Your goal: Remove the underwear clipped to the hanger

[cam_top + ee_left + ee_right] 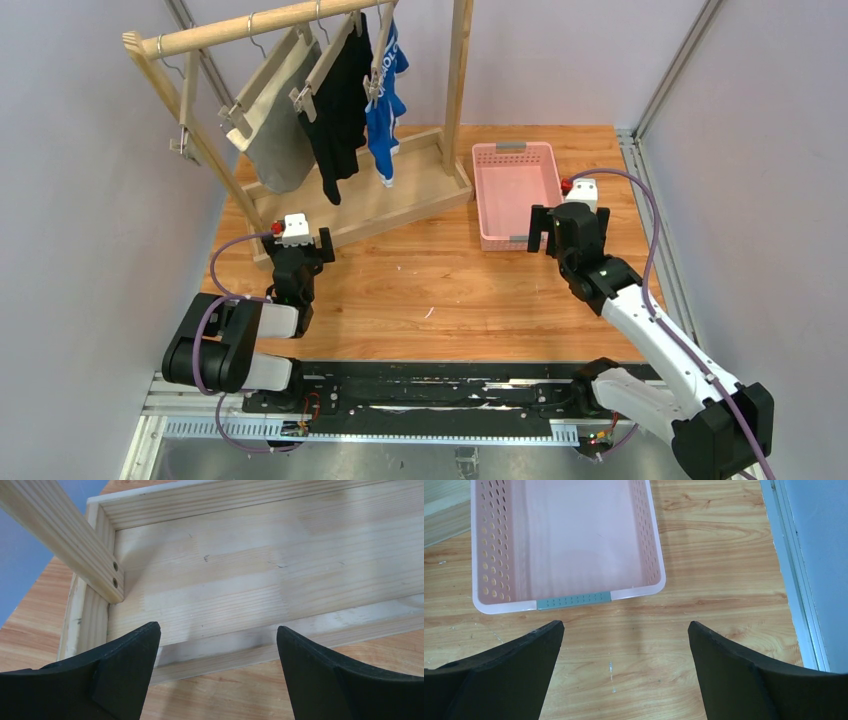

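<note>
Three garments hang clipped to wooden hangers on the rack's rail in the top view: a grey one (277,128), a black one (340,108) and a bright blue one with white lettering (385,105). My left gripper (298,243) is open and empty, low over the table at the front edge of the rack's base; in the left wrist view (218,630) its jaws stand wide apart over the base board. My right gripper (567,222) is open and empty, just in front of the pink basket (484,190); it shows wide open in the right wrist view (625,627).
The wooden rack (455,70) stands on a framed base board (385,205) (210,580) at the back left, with a slanted leg (65,540) near my left gripper. The pink basket (651,545) is empty. A metal frame rail (645,190) runs along the table's right edge.
</note>
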